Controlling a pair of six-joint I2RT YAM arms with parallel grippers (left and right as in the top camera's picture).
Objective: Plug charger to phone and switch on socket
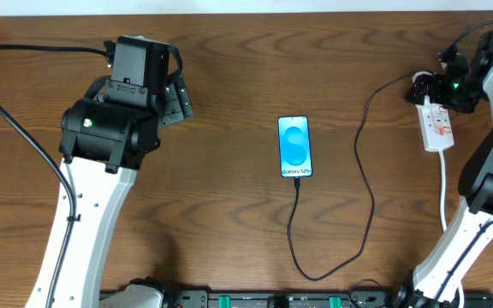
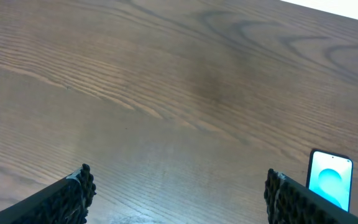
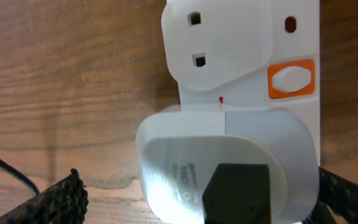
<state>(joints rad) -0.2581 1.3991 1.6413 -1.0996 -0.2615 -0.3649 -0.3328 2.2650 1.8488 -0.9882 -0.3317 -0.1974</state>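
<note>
The phone (image 1: pixel 294 147) lies flat mid-table, its blue screen lit. It also shows in the left wrist view (image 2: pixel 330 180). The black charger cable (image 1: pixel 362 171) runs from the phone's near end, loops toward the front edge, then climbs to the white socket (image 1: pixel 439 128) at the far right. In the right wrist view a white adapter with the black plug head (image 3: pixel 235 193) sits in the socket (image 3: pixel 297 37), beside an orange-framed switch (image 3: pixel 291 79). My right gripper (image 1: pixel 452 85) (image 3: pixel 197 177) is open, its fingers straddling the adapter. My left gripper (image 1: pixel 176 98) (image 2: pixel 179 177) is open and empty, left of the phone.
The socket's white cord (image 1: pixel 443 184) runs toward the front along the right arm's base. A black arm cable (image 1: pixel 24 137) crosses the left side of the wooden table (image 1: pixel 229 222). A rail of fittings (image 1: pixel 272 299) lines the front edge.
</note>
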